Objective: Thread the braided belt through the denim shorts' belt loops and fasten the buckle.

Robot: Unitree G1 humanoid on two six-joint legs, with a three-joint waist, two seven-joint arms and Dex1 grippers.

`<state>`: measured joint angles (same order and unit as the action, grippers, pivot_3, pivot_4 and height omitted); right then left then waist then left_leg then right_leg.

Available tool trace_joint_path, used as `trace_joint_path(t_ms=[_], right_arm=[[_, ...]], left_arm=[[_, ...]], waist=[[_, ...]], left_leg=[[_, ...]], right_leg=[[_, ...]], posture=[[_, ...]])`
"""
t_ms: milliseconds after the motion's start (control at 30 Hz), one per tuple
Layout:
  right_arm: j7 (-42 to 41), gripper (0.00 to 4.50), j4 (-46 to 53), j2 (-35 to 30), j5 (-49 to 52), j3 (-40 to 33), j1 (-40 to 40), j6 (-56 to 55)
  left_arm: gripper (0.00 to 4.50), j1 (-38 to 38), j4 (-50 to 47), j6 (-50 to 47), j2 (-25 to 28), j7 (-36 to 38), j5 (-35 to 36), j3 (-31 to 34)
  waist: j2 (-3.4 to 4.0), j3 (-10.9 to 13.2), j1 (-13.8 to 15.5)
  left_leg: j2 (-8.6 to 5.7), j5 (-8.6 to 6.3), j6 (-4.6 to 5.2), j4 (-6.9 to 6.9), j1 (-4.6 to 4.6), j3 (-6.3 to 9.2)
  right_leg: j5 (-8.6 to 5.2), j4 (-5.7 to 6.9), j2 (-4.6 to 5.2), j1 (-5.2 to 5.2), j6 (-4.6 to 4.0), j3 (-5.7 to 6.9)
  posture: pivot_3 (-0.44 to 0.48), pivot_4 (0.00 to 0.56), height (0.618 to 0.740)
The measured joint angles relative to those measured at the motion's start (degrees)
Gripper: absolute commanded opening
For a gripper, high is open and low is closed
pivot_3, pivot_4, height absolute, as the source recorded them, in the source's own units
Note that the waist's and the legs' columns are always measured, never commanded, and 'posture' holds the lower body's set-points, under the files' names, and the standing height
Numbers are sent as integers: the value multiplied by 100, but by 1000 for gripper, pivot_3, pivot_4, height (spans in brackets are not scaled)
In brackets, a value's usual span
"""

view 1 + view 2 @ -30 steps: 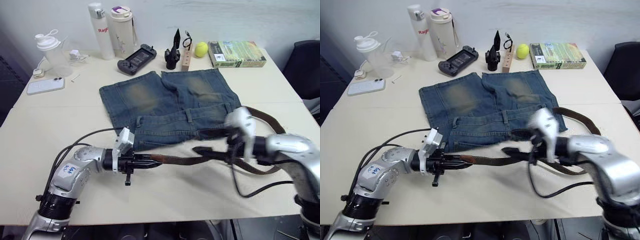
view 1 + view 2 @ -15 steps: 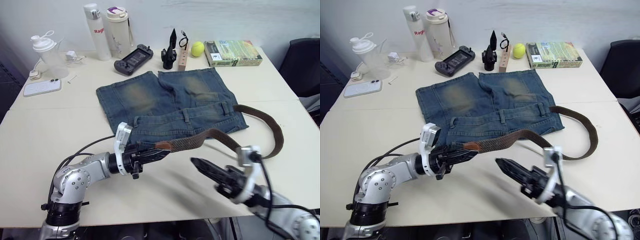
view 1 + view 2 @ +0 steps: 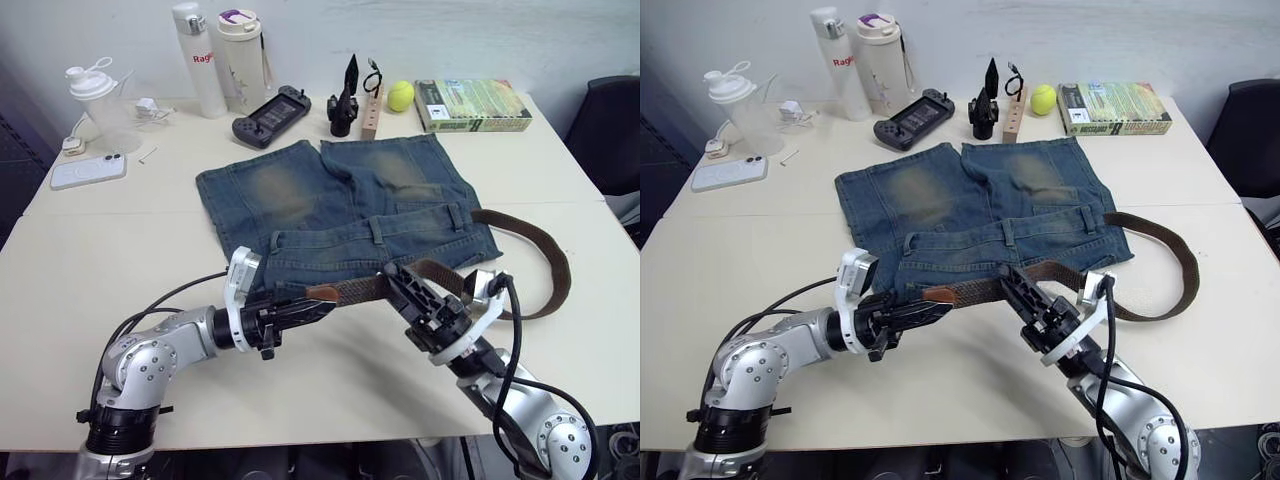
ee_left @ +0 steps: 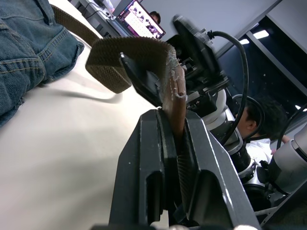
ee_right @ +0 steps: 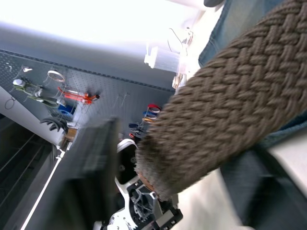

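Starting at the left edge of the table (image 3: 60, 260): a phone (image 3: 88, 170) and a shaker bottle (image 3: 95, 100) are parked in the far-left corner, well apart from the work area, with a wide bare strip of tabletop between them and the left arm. Left gripper (image 3: 318, 307) is seen just in front of the near hem of the denim shorts (image 3: 340, 200), fingers clamped narrow on the tan tip of the braided belt (image 3: 362, 289); in the left wrist view the strap (image 4: 144, 60) is pinched edge-on between both fingers (image 4: 148, 158) and held clear of the table. Shorts are laid flat mid-table, waistband toward the robot, one of the belt loops (image 3: 377, 232) visible on it, unthreaded. Two bottles (image 3: 225, 60), a game controller (image 3: 270, 105) and a black stand (image 3: 345, 100) are lined up along the far edge behind the shorts. From the pinch point the belt is run rightward above the table, across the right gripper (image 3: 400, 283), which is raised right at the strap; its fingers are still spread and closing on the strap. In the right wrist view the weave (image 5: 230, 110) is seen close up. Further right the belt is looped out over bare tabletop past the shorts' right edge and curved back. Tennis ball (image 3: 402, 96) and a book (image 3: 472, 105) are at the far right. Open room is left along the near edge and the right side.
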<state>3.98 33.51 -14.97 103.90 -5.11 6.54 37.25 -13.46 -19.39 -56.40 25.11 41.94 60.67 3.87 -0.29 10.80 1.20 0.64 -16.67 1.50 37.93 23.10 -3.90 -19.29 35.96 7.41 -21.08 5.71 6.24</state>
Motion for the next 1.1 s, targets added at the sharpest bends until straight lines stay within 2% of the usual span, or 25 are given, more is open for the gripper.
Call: trace_joint_path(t_ms=[67,100,433,467,533,667,767,833,867,933,1100], right_arm=[[-54,308,22,-23,-68,29,48,-24],[-68,52,29,-42,-105,40,62,-48],[-56,52,59,-7,-334,188,76,-306],[-56,0,58,-7,-340,201,70,-330],[-38,0,40,-7,-332,181,37,-384],[-44,0,39,-30,-237,-14,37,-496],[-36,0,29,-136,-89,-296,72,-607],[-34,0,6,-365,36,-732,133,-719],[-33,0,-25,-428,94,-913,152,-755],[-33,0,-46,-511,178,-1033,155,-776],[-34,0,-121,-721,389,-1331,167,-774]], left_arm=[[0,2,14,0,-1,-18,-20,1],[0,2,14,0,-1,-42,-20,2],[0,-6,14,-3,-7,-82,-19,1],[901,-12,14,-3,-7,-83,-19,1],[1604,-38,12,11,20,-25,-27,-20],[3429,-93,-17,387,343,298,-519,-270],[3429,-82,21,1007,945,973,-1215,-616],[3429,-126,351,1536,1469,1610,-1678,-681],[3429,-274,647,1833,1538,1800,-1950,-711],[3429,-627,1162,2333,1525,1987,-2420,-808],[3429,-2063,2774,4132,793,1999,-4008,-1539]], waist=[[0,0,1],[0,0,2],[0,0,0],[0,0,0],[0,0,3],[0,0,1],[1,1,0],[6,0,10],[9,1,28],[8,1,39],[7,1,73]], left_leg=[[0,0,0,0,2,-1],[0,0,1,0,2,-1],[0,0,1,0,6,-1],[0,0,1,0,6,-2],[0,0,1,0,6,-2],[-1,0,1,0,6,-6],[0,0,1,-2,10,-12],[0,0,1,-4,12,-26],[-1,0,3,-4,12,-26],[-1,-2,7,-4,14,-25],[-8,-3,23,-3,20,-43]], right_leg=[[0,0,0,-1,0,0],[0,0,0,-1,0,0],[0,1,1,-8,0,-3],[0,1,1,-8,0,-3],[0,1,1,-8,0,-3],[0,1,0,-10,0,-5],[-1,5,-1,-20,-1,-9],[-1,5,-3,-30,-2,-18],[-1,6,-1,-30,-3,-17],[-1,5,1,-31,-3,-15],[8,5,4,-33,11,-18]], posture=[[0,150,724],[0,150,724],[0,150,724],[0,150,724],[0,150,724],[0,150,724],[0,150,724],[0,150,724],[0,150,724],[0,150,724],[0,150,724]])
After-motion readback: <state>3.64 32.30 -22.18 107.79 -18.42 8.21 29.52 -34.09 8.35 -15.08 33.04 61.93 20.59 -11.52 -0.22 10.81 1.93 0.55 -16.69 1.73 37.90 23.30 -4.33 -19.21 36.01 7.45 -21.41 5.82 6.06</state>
